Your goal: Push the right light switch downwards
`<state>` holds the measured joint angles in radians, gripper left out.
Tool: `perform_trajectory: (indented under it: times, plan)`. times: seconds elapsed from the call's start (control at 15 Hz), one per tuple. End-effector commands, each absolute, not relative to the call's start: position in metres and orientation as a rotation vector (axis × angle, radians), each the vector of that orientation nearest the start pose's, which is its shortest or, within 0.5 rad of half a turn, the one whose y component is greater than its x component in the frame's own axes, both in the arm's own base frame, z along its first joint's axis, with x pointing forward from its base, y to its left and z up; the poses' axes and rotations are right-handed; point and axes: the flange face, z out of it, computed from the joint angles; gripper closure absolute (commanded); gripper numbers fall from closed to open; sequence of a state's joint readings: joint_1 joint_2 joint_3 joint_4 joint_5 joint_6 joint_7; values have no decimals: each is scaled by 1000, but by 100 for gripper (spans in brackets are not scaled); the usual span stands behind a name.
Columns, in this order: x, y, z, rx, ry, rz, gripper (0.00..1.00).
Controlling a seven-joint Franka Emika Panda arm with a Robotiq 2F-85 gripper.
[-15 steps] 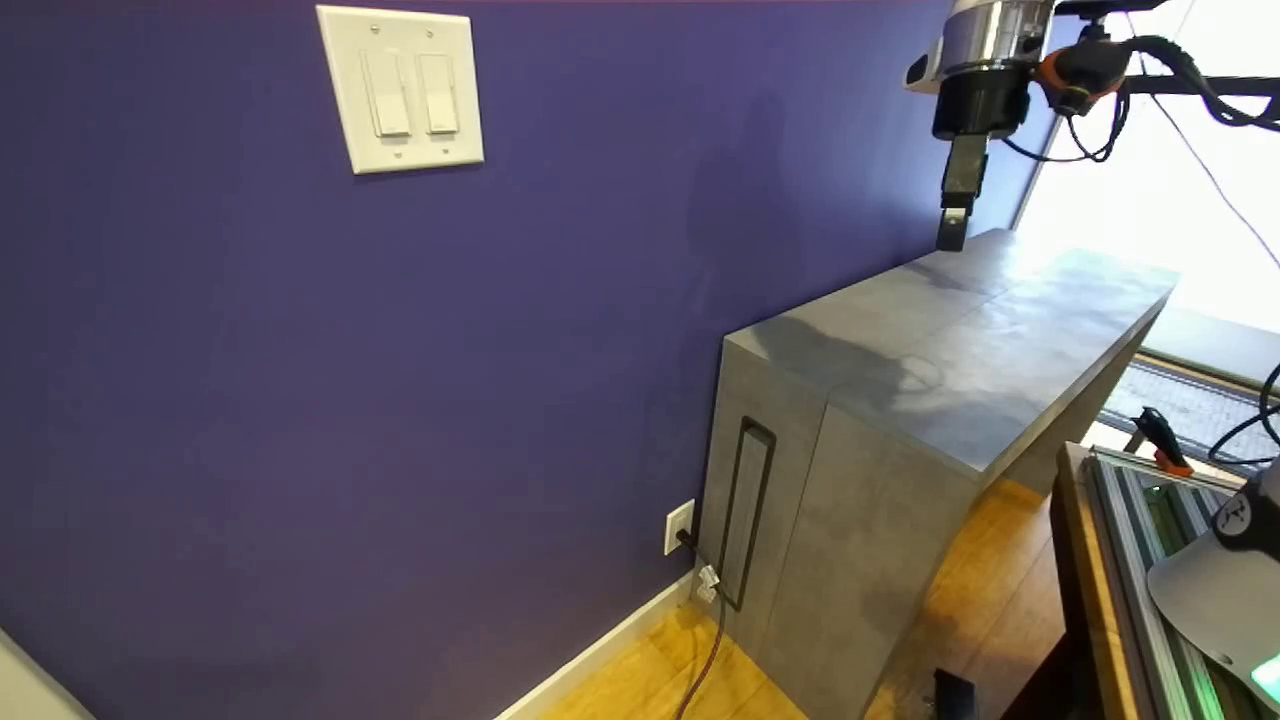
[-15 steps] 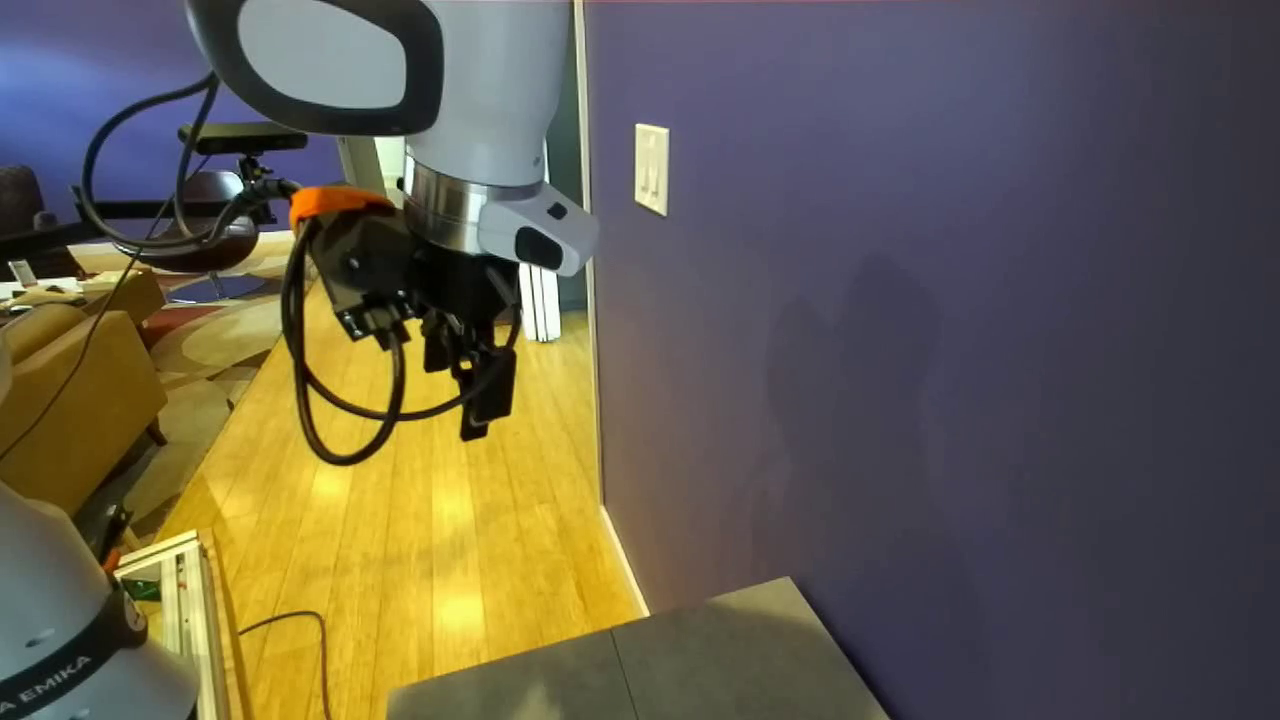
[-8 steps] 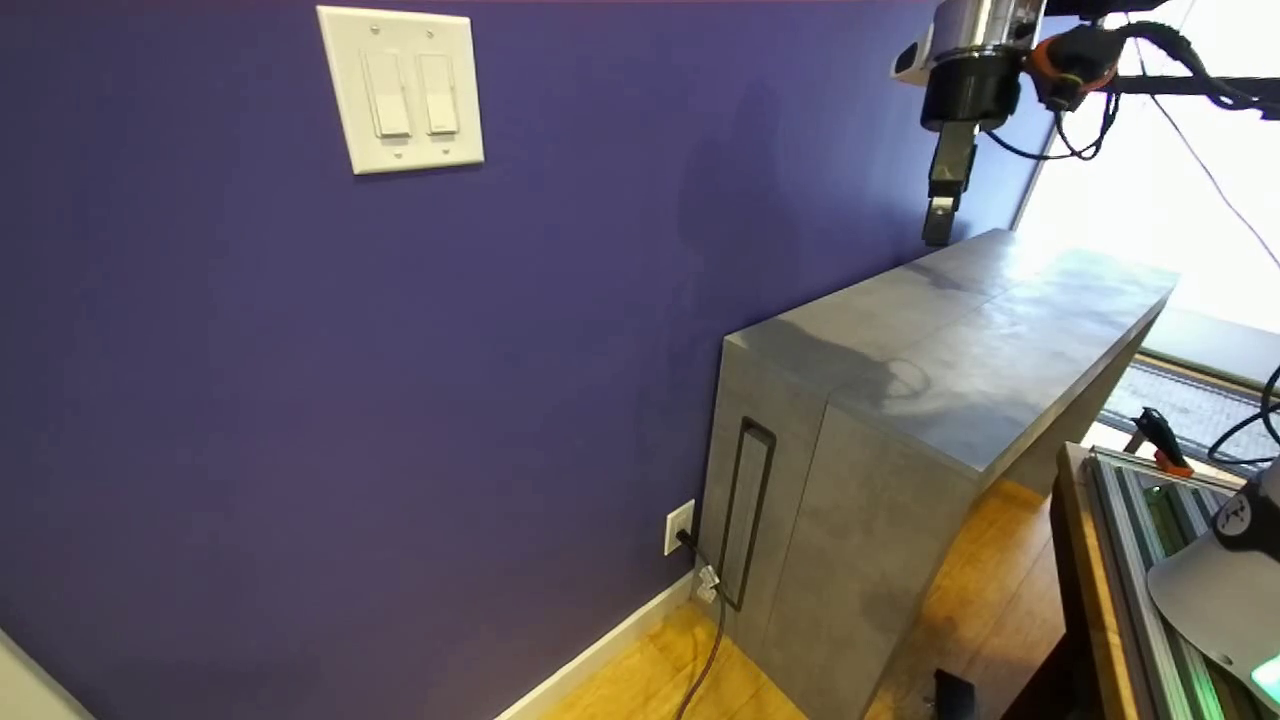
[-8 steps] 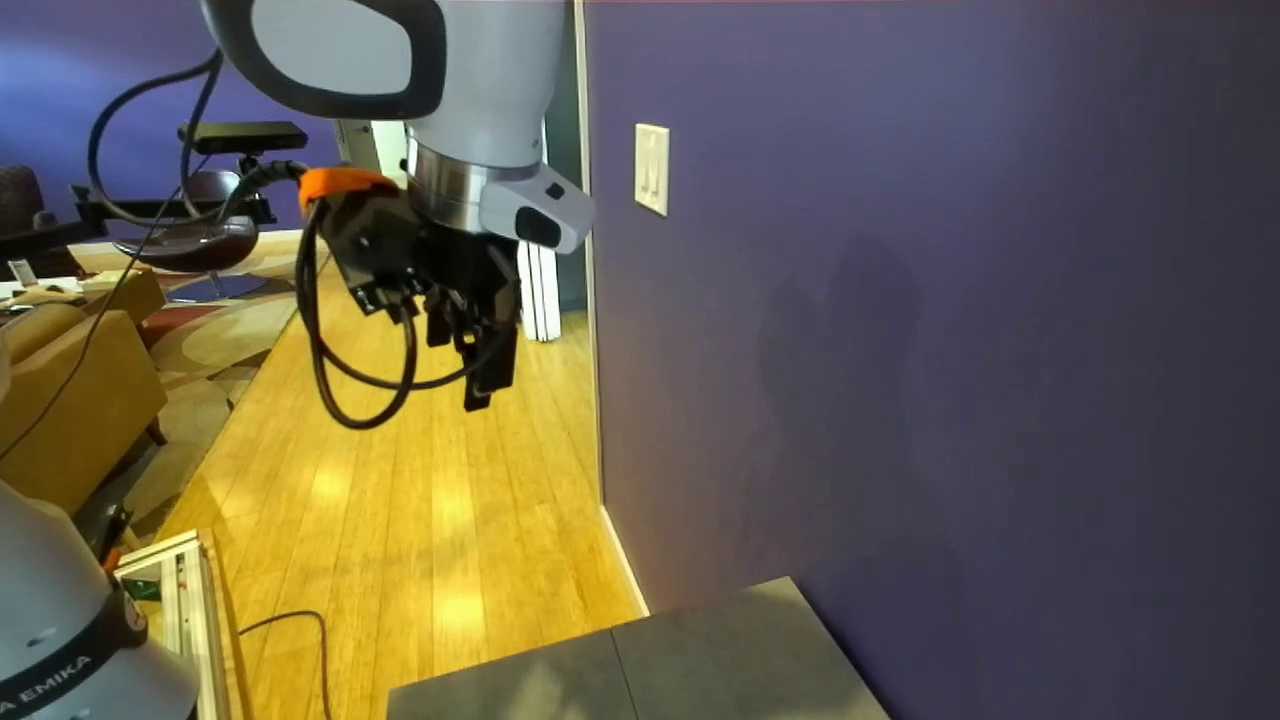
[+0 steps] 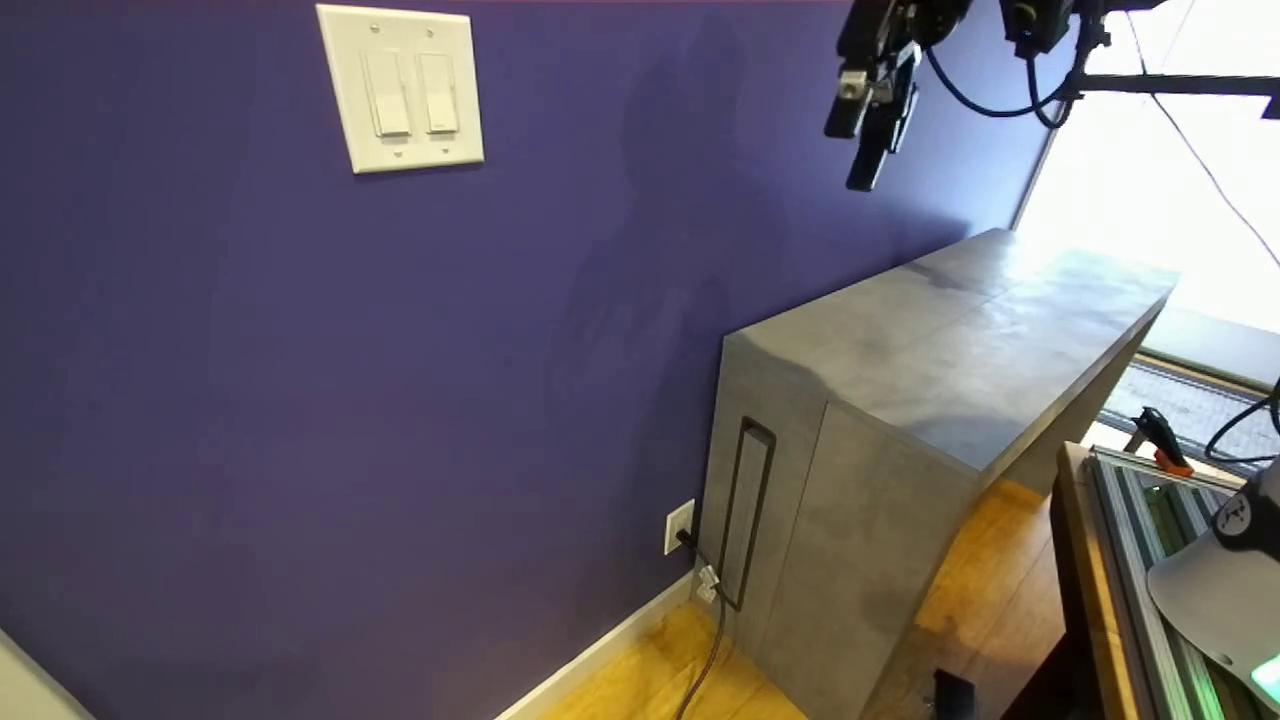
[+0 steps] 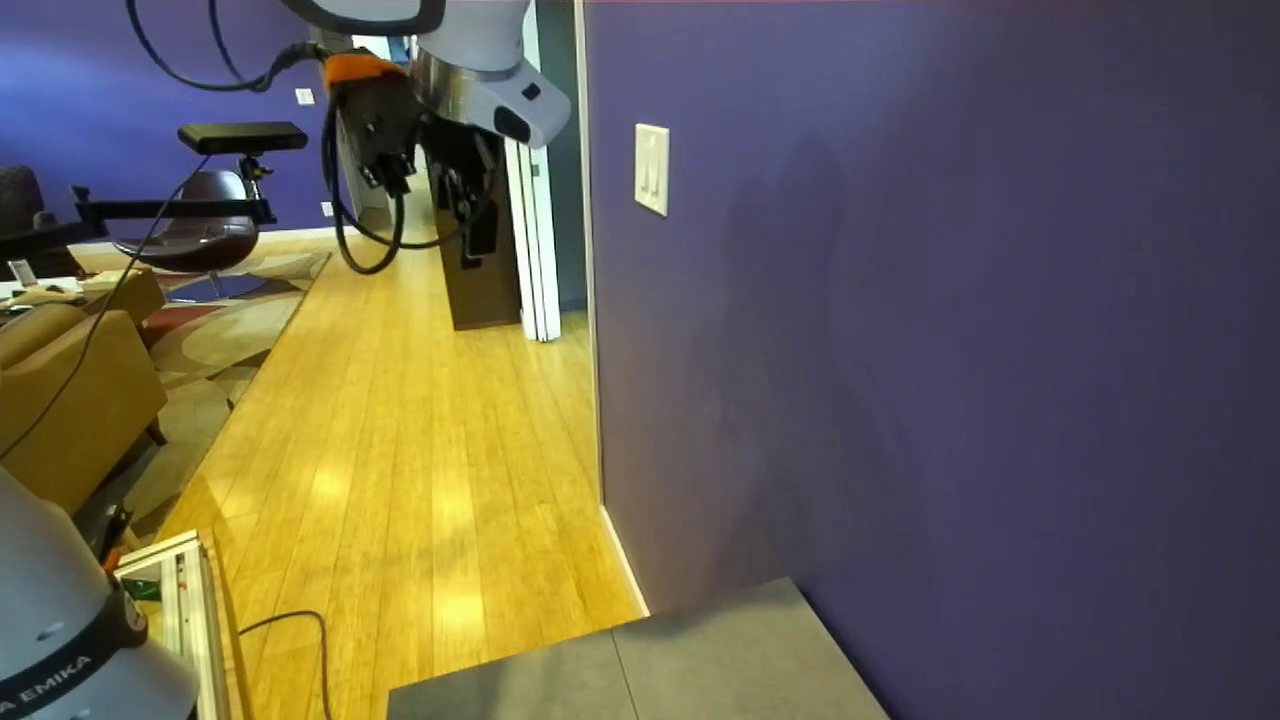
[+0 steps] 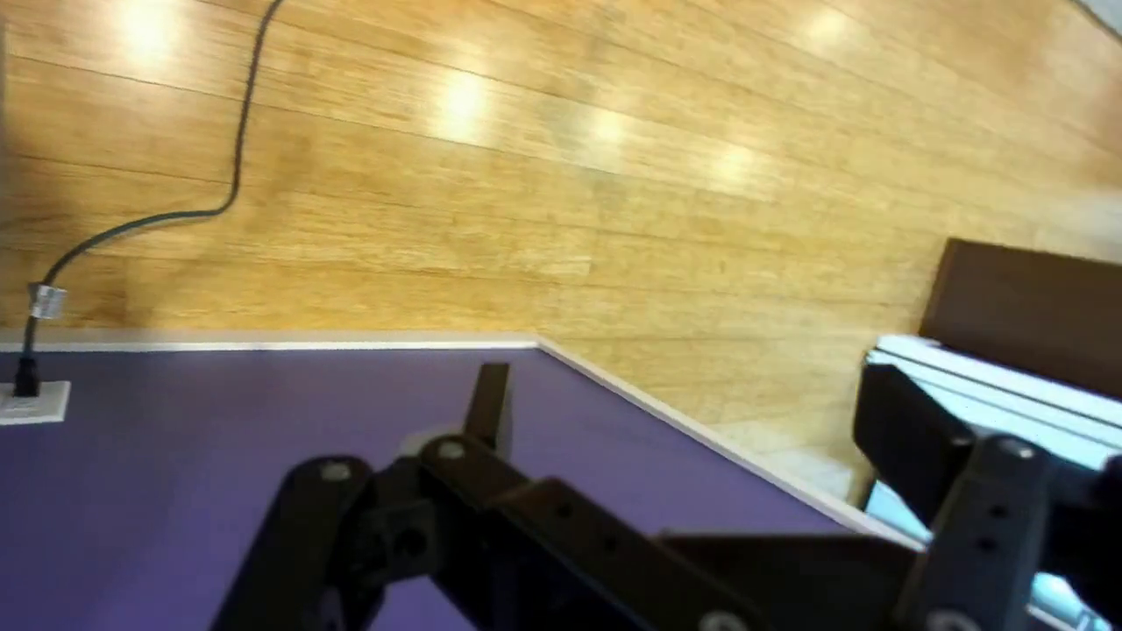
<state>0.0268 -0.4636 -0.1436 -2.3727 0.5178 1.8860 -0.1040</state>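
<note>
One white wall plate (image 5: 403, 28) on the purple wall (image 5: 540, 350) bears the right light switch (image 5: 438, 93) and, just beside it, an identical left rocker (image 5: 388, 95); in an exterior view the hand (image 5: 853, 155) hangs in the air to the right of the plate, well apart from it and higher than the grey counter (image 5: 930, 340) against the wall; its fingers (image 7: 487, 407) stand wide apart, gripping nothing; low on that wall is a white outlet (image 5: 676, 520), a dark cord (image 7: 180, 214) plugged into it and trailing over the wooden floor (image 7: 421, 219).
</note>
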Motion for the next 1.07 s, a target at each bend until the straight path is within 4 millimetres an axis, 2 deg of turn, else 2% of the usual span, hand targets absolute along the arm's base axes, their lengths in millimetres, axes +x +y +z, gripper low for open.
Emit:
perform_trajectory:
  times: [0.0, 0.33, 0.4, 0.47, 0.53, 0.6, 0.8, 1.0]
  plan:
    - [446, -2, 516, -2465, 432, -126, 0]
    - [489, 4, 519, -2322, 675, -282, 0]
    - [496, 8, 520, -2299, 694, -313, 0]
    - [500, 16, 525, -2293, 605, -355, 0]
    - [503, 25, 526, -2320, 520, -398, 0]
    - [491, 10, 520, -2339, 595, -342, 0]
    - [499, 24, 523, -2346, 534, -369, 0]
    - [500, 24, 523, -2347, 528, -373, 0]
